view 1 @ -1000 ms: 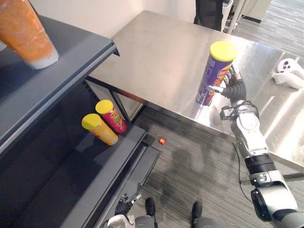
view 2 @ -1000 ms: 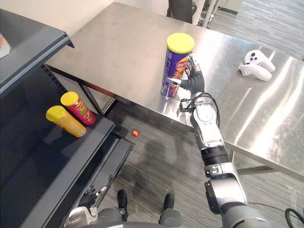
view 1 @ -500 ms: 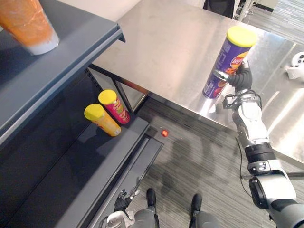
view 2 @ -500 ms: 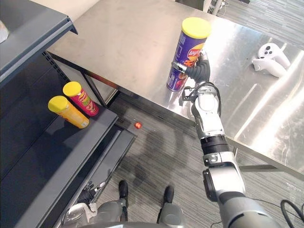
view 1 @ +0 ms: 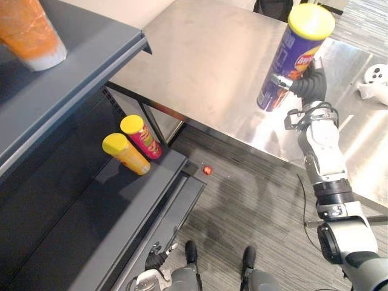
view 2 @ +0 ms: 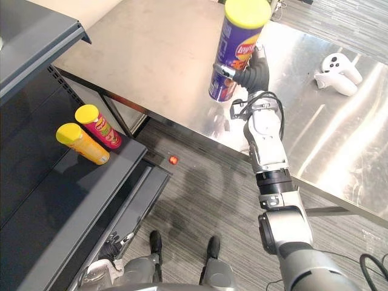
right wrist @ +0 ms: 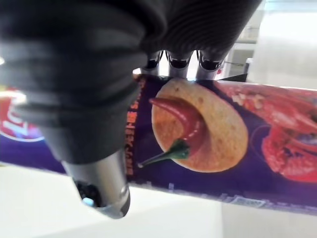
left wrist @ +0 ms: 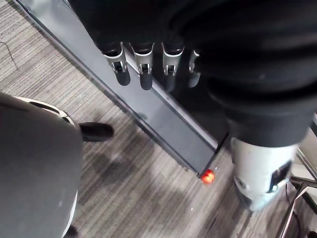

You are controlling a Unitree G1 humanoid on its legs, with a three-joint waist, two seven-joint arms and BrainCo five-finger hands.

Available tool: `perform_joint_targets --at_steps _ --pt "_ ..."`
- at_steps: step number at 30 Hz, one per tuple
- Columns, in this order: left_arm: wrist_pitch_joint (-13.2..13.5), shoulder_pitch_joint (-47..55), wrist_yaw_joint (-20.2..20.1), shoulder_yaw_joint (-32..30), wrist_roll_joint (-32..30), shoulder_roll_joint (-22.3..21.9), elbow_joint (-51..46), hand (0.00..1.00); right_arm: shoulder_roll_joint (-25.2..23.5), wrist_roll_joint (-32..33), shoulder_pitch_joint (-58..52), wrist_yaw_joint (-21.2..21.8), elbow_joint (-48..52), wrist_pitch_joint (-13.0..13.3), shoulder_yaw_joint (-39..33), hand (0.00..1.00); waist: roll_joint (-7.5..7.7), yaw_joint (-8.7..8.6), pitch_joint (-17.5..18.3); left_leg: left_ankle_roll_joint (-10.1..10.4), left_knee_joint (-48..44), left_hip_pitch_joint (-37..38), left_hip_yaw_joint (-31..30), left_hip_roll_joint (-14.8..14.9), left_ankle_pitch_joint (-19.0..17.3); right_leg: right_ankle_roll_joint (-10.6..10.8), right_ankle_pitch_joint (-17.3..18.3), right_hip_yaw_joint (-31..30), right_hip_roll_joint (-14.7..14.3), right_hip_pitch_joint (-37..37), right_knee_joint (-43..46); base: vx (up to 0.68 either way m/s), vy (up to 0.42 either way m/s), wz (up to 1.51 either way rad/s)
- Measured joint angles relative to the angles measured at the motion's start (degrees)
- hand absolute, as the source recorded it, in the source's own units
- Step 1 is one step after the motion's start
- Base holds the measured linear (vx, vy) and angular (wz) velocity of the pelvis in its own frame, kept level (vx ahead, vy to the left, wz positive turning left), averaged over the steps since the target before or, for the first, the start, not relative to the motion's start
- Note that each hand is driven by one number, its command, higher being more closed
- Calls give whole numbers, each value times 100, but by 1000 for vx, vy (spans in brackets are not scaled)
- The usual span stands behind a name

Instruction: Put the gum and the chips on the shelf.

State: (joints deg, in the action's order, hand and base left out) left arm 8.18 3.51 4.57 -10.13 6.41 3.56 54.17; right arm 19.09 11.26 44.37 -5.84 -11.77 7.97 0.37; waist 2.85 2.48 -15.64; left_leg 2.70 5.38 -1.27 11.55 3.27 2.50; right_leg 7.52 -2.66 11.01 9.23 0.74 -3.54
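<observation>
The right hand (view 1: 308,83) has its fingers and thumb curled round a purple chips can (view 1: 295,56) with a yellow lid. The hand holds the can by its lower half. The can is tilted, with the lid up and leaning away from the robot. It is up in the air over the shiny steel tabletop (view 1: 206,60), near the front edge, and its bottom looks clear of the metal. In the right wrist view the purple side of the can shows from very close, with a picture of a chip and a red pepper on it, and the fingers (right wrist: 179,63) reach round its far side.

The dark grey shelf (view 1: 91,230) stands on the robot's left. Two more cans stand upright on its lower board, touching side by side: an orange can (view 1: 125,154) and a red can (view 1: 140,136), both with yellow lids. On the top board sits an orange thing (view 1: 29,31) with a white bottom edge; I cannot tell what it is.

A small red thing (view 1: 207,170) lies on the grey floor (view 1: 254,206), just past the corner of the lower board. Two white controllers (view 2: 338,65) lie on the tabletop, well away from the can on the right.

The left hand (left wrist: 143,69) hangs low by the front edge of the shelf. Its fingers are loose and straight, and it holds nothing.
</observation>
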Motion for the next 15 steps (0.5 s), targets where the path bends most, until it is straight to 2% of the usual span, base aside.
perform_joint_targets --at_steps 3,4,7,15 --pt "-7 12 0 -55 -50 -11 9 0 16 5 -270 25 756 111 -27 100 -1 -27 19 2 0 46 19 12 -2 1 0 -41 -6 -27 0 -16 -16 -6" --pt "-7 14 -1 -69 -51 -11 28 0 16 7 -481 68 1053 208 -64 100 -1 -54 55 2 0 47 20 14 -2 1 0 -42 -7 -27 1 0 0 0" --pt "-15 68 -8 -105 -64 -15 63 0 13 20 -1095 181 1589 284 -162 100 1 -75 216 3 1 77 36 17 -3 1 0 -56 -9 -49 0 -13 -11 -2" --pt "-17 144 -59 -147 -279 -14 221 0 6 261 -2386 490 2123 356 -518 100 2 -129 553 25 34 183 110 30 0 4 5 -139 -20 -91 1 -44 -15 -7"
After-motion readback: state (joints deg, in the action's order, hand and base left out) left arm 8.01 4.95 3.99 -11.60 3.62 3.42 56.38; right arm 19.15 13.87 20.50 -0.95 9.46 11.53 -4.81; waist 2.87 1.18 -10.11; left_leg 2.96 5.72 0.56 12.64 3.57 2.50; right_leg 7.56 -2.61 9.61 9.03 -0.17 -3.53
